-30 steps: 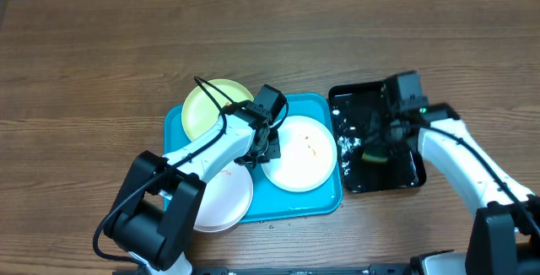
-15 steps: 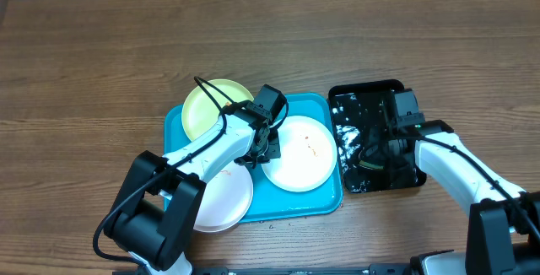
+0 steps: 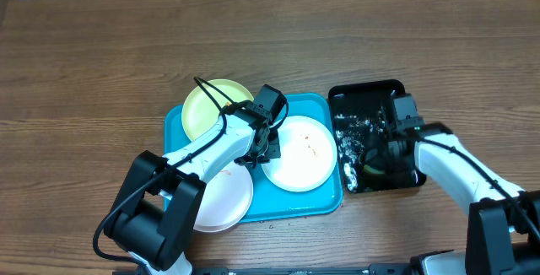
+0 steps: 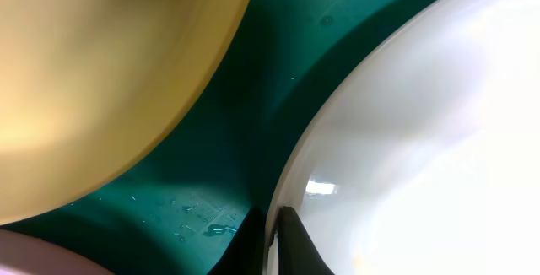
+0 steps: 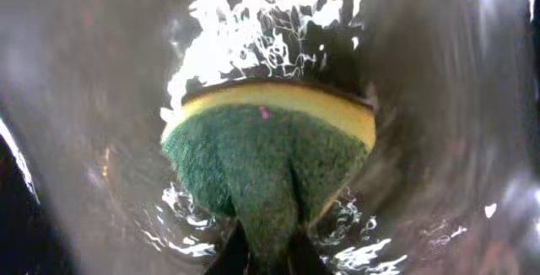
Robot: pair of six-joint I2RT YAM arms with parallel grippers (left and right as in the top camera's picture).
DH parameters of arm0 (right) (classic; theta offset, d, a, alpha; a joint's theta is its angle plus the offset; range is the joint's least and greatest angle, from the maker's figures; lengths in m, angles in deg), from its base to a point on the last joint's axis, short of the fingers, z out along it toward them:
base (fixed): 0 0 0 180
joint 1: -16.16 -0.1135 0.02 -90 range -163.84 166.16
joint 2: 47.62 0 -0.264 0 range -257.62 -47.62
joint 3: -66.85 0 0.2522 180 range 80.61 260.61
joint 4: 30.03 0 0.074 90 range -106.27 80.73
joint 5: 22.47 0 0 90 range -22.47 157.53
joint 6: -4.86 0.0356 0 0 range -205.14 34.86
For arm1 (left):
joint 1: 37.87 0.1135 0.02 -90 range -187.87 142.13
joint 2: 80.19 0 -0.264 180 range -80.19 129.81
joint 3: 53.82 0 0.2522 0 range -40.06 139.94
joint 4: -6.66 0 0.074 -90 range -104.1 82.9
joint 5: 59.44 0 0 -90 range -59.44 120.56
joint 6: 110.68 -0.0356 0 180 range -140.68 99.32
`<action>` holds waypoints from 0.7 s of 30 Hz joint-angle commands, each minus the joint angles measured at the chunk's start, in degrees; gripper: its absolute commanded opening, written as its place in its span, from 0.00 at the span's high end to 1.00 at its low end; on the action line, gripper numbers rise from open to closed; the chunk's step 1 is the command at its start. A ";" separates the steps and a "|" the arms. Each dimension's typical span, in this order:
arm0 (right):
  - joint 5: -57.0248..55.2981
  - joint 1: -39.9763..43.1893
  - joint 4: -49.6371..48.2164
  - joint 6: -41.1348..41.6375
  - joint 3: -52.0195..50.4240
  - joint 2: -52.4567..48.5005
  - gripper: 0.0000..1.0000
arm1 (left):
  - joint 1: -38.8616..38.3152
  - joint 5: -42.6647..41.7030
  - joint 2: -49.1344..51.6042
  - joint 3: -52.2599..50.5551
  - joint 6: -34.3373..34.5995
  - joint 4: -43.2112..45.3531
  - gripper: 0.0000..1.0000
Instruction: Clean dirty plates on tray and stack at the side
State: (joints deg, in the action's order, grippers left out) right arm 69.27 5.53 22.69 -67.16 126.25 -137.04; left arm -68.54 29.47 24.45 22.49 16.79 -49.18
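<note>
The turquoise tray (image 3: 312, 204) holds a white plate (image 3: 299, 153) with small orange smears, a yellow-green plate (image 3: 211, 106) at its back left, and a second white plate (image 3: 224, 199) over its front left edge. My left gripper (image 3: 263, 150) is shut on the left rim of the smeared white plate (image 4: 422, 140); the yellow-green plate (image 4: 110, 81) lies beside it. My right gripper (image 3: 380, 155) is shut on a green and yellow sponge (image 5: 270, 157) and presses it into the wet black tray (image 3: 405, 89).
The black glossy tray (image 5: 84, 98) stands right of the turquoise tray (image 4: 219, 115) and holds foamy water. Wooden table surface lies behind and to both sides.
My right gripper has moved with the sponge toward the front of the black tray, stirring the water. The left arm and the plates have not moved.
</note>
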 commanded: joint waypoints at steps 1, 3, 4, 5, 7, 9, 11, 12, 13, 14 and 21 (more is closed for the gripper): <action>3.89 -0.24 6.71 -0.33 10.45 1.70 0.96 | -0.15 3.17 1.86 -2.10 1.29 -0.76 0.96; 3.91 -0.24 15.56 -4.00 16.65 2.01 0.96 | -0.15 3.17 1.86 -2.10 1.29 -0.79 0.96; 3.89 -0.24 19.15 -5.33 19.08 2.01 0.96 | -0.15 3.15 1.86 -2.10 1.29 -0.81 0.96; 3.91 -0.24 21.66 -6.12 20.79 2.01 0.96 | -0.15 3.15 1.86 -2.10 1.29 -0.81 0.96; 3.74 -0.24 23.28 -6.08 21.99 2.01 0.96 | -0.15 3.15 1.86 -2.10 1.31 -0.74 0.96; 2.21 -0.24 22.45 -6.05 21.66 1.73 0.96 | -0.15 3.15 1.86 -2.10 1.33 -0.68 0.96; 0.50 -0.24 20.44 -6.01 20.52 1.25 0.96 | -0.15 3.13 1.86 -2.10 1.33 -0.70 0.96; 1.07 -0.24 20.26 -6.01 20.20 0.98 0.96 | -0.15 2.95 1.86 -2.10 1.33 -0.72 0.96; 1.97 -0.24 21.14 -5.99 20.24 0.85 0.96 | -0.15 2.86 1.86 -2.10 1.33 -0.72 0.96; 3.50 -0.24 22.38 -5.97 20.33 0.85 0.96 | -0.15 2.64 1.86 -2.10 1.31 -0.74 0.96; 3.48 -0.24 20.50 -4.35 20.55 0.61 0.96 | -0.15 2.58 1.86 -2.10 1.31 -0.83 0.96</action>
State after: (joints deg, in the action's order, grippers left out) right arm 72.09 5.53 43.56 -71.73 146.65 -136.13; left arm -68.54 29.47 24.45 22.49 16.90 -49.25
